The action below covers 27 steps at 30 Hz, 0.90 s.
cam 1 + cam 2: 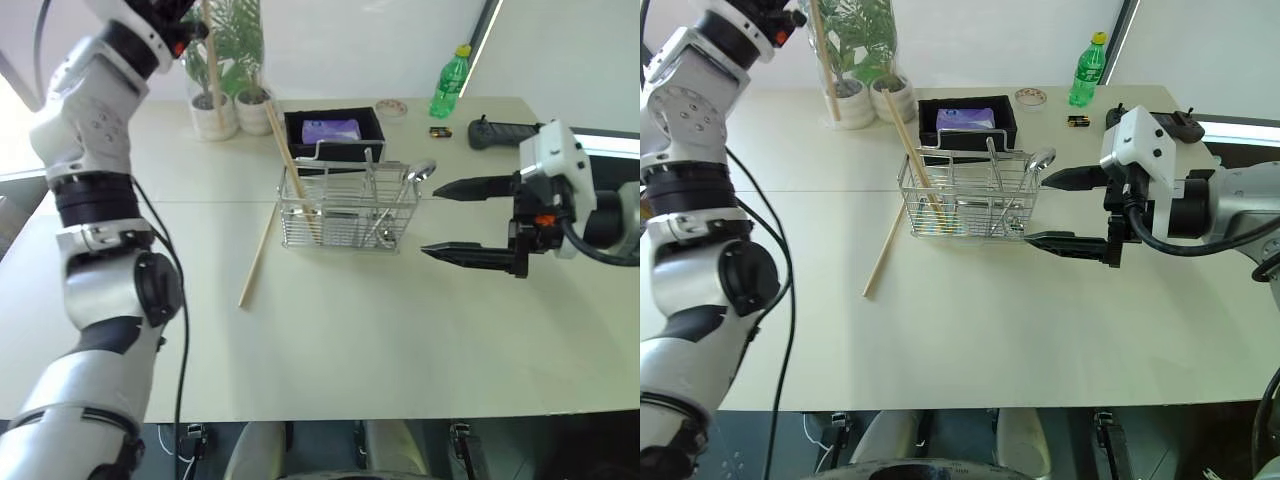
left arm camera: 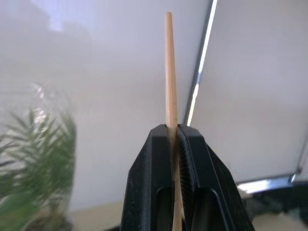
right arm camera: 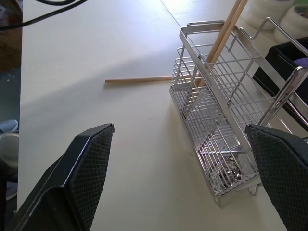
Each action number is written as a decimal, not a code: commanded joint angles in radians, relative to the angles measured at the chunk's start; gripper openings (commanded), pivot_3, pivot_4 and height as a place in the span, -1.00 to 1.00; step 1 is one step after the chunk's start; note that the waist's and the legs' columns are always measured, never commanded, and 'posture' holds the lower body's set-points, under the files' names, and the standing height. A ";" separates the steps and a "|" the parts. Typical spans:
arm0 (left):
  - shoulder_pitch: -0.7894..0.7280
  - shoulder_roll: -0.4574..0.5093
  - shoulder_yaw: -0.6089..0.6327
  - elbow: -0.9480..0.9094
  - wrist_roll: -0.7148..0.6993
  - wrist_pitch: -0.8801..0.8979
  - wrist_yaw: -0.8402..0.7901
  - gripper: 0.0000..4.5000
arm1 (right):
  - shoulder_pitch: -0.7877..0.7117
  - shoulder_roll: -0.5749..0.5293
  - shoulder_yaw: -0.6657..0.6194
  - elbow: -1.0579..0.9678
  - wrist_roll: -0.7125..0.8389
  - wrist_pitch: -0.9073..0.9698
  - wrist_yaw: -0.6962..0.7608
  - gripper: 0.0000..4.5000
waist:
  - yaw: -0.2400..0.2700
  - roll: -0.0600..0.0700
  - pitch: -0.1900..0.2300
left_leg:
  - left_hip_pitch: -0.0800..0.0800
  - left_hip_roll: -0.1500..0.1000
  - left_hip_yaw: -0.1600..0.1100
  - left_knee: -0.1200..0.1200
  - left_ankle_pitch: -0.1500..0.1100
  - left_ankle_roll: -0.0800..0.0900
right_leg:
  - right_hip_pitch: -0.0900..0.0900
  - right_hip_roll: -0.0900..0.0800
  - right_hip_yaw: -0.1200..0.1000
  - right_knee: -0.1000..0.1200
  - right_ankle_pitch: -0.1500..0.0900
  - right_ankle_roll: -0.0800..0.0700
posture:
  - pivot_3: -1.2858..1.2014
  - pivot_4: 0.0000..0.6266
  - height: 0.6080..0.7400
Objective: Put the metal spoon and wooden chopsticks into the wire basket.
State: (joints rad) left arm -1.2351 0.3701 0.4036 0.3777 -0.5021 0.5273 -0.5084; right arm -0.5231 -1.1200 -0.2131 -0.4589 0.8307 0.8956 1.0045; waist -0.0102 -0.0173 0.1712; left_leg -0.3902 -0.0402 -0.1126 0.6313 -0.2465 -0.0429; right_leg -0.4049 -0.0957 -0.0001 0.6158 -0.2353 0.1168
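The wire basket (image 1: 345, 212) stands at the middle of the table. Two wooden chopsticks (image 1: 285, 150) lean out of its left end, and the metal spoon (image 1: 423, 172) stands in its right end, bowl up. Another chopstick (image 1: 258, 255) lies flat on the table left of the basket. High at the far left, my left gripper (image 2: 174, 129) is shut on one more chopstick (image 2: 169, 67), which hangs upright in front of the plants (image 1: 207, 70). My right gripper (image 1: 432, 220) stands open just right of the basket, holding nothing, with its fingers (image 3: 82, 178) level.
Behind the basket sits a black tray (image 1: 372, 120) with a purple pack. Two potted plants (image 1: 230, 100) stand at the back left. A green bottle (image 1: 449, 85), two small batteries (image 1: 440, 131), a round lid (image 1: 390, 107) and a black controller (image 1: 500, 132) lie at the back right.
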 commanded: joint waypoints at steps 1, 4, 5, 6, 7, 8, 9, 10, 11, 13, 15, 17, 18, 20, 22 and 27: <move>0.037 -0.076 -0.016 -0.144 -0.065 0.025 0.070 -0.98 | -0.013 -0.008 -0.045 -0.031 0.022 0.003 -0.018 1.00 | 0.000 0.000 0.000 | 0.000 0.000 0.000 0.000 0.000 0.000 | 0.000 0.000 0.000 0.000 0.000 0.000 | 0.03 -0.52 0.61; 0.120 -0.160 -0.109 -0.205 -0.024 -0.013 0.082 -0.98 | -0.010 -0.014 -0.059 -0.045 0.038 0.017 -0.032 1.00 | 0.001 0.000 0.000 | 0.001 0.000 0.000 0.000 0.000 0.000 | 0.001 0.001 0.000 0.000 0.000 0.000 | 0.03 -0.52 0.61; 0.139 -0.176 -0.129 -0.205 -0.010 -0.032 0.084 -0.98 | -0.009 -0.017 -0.064 -0.048 0.042 0.021 -0.035 1.00 | 0.002 0.000 0.000 | 0.001 0.000 0.000 0.000 0.000 0.000 | 0.001 0.001 0.000 0.000 0.000 0.000 | 0.03 -0.52 0.61; 0.153 -0.189 -0.146 -0.200 0.001 -0.046 0.086 -0.98 | -0.009 -0.020 -0.071 -0.049 0.049 0.028 -0.040 1.00 | 0.002 0.000 0.000 | 0.000 -0.001 0.000 0.001 0.000 0.000 | 0.001 0.001 0.000 0.000 0.000 0.000 | 0.03 -0.52 0.61; 0.163 -0.199 -0.159 -0.193 0.009 -0.060 0.086 -0.98 | -0.010 -0.022 -0.077 -0.050 0.055 0.034 -0.044 1.00 | 0.001 0.000 0.000 | 0.000 -0.001 0.000 0.001 0.000 0.000 | 0.001 0.001 0.000 0.000 0.000 0.000 | 0.03 -0.52 0.61; 0.168 -0.203 -0.166 -0.190 0.012 -0.069 0.086 -0.98 | -0.010 -0.023 -0.081 -0.052 0.060 0.039 -0.048 1.00 | 0.000 0.000 0.000 | 0.000 -0.001 0.000 0.001 0.000 0.000 | 0.001 0.001 0.000 0.000 0.000 0.000 | 0.03 -0.52 0.61; 0.172 -0.213 -0.176 -0.178 0.015 -0.080 0.084 -0.98 | -0.011 -0.024 -0.085 -0.053 0.065 0.045 -0.053 1.00 | 0.000 0.000 0.000 | 0.000 -0.001 0.000 0.001 0.000 0.000 | 0.001 0.001 0.000 0.000 0.000 0.000 | 0.03 -0.52 0.61; 0.177 -0.222 -0.189 -0.163 0.026 -0.097 0.081 -0.98 | -0.012 -0.025 -0.089 -0.056 0.069 0.051 -0.060 1.00 | 0.000 0.000 0.000 | 0.000 -0.001 0.000 0.000 0.000 0.000 | 0.001 0.001 0.000 0.000 0.000 0.000 | 0.03 -0.52 0.61; 0.180 -0.227 -0.199 -0.153 0.034 -0.110 0.080 -0.98 | -0.012 -0.026 -0.092 -0.058 0.073 0.056 -0.066 1.00 | 0.000 0.000 0.000 | 0.000 -0.001 0.000 0.000 0.000 0.000 | 0.001 0.001 0.000 0.000 0.000 0.000 | 0.03 -0.52 0.61; 0.184 -0.234 -0.214 -0.131 0.045 -0.133 0.074 -0.98 | -0.014 -0.027 -0.096 -0.063 0.082 0.065 -0.076 1.00 | 0.003 0.000 0.000 | 0.000 -0.001 0.000 0.000 0.000 0.000 | 0.001 0.001 0.000 -0.001 0.000 0.000 | 0.03 -0.52 0.61; 0.181 -0.242 -0.211 -0.110 0.043 -0.146 0.074 -0.67 | -0.014 -0.027 -0.102 -0.066 0.090 0.074 -0.087 1.00 | 0.004 0.000 0.000 | 0.000 -0.001 0.000 0.001 0.000 0.000 | 0.001 0.001 0.000 -0.001 0.000 0.000 | 0.03 -0.52 0.61; 0.178 -0.246 -0.211 -0.105 0.037 -0.148 0.072 -0.35 | -0.012 -0.027 -0.108 -0.067 0.096 0.080 -0.096 1.00 | 0.003 0.000 0.000 | 0.000 -0.001 0.000 0.001 0.000 0.000 | 0.001 0.001 0.000 -0.001 0.000 0.000 | 0.03 -0.52 0.61; 0.178 -0.246 -0.213 -0.105 0.035 -0.148 0.070 -0.16 | -0.011 -0.028 -0.109 -0.067 0.098 0.082 -0.100 1.00 | 0.003 0.000 0.000 | 0.000 -0.001 0.000 0.001 0.000 0.000 | 0.001 0.001 0.000 -0.001 0.000 0.000 | 0.03 -0.52 0.61; 0.180 -0.245 -0.214 -0.119 0.022 -0.134 0.060 0.30 | -0.009 -0.028 -0.110 -0.066 0.100 0.083 -0.104 1.00 | 0.002 0.000 0.000 | 0.000 -0.001 0.000 0.001 0.000 0.000 | 0.001 0.001 0.000 -0.001 0.000 0.000 | 0.03 -0.52 0.61; 0.182 -0.241 -0.210 -0.133 0.006 -0.115 0.055 0.74 | -0.006 -0.027 -0.111 -0.064 0.100 0.081 -0.107 1.00 | 0.002 0.000 0.000 | 0.000 -0.001 0.000 0.000 0.000 0.000 | 0.001 0.001 0.000 -0.001 0.000 0.000 | 0.03 -0.52 0.61; 0.161 -0.187 -0.181 -0.193 -0.043 -0.015 0.072 0.74 | 0.003 -0.025 -0.100 -0.056 0.085 0.067 -0.104 1.00 | 0.000 0.000 0.000 | 0.000 -0.001 0.000 0.000 0.000 0.000 | 0.001 0.001 0.000 -0.001 0.000 0.000 | 0.03 -0.52 0.61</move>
State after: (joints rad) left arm -1.0441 0.1615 0.1964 0.2421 -0.5164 0.4894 -0.4435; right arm -0.5159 -1.1276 -0.2866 -0.5073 0.9187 0.9816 0.8998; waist -0.0103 -0.0173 0.1710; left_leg -0.3901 -0.0408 -0.1125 0.6317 -0.2464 -0.0428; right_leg -0.4039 -0.0943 0.0000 0.6150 -0.2352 0.1165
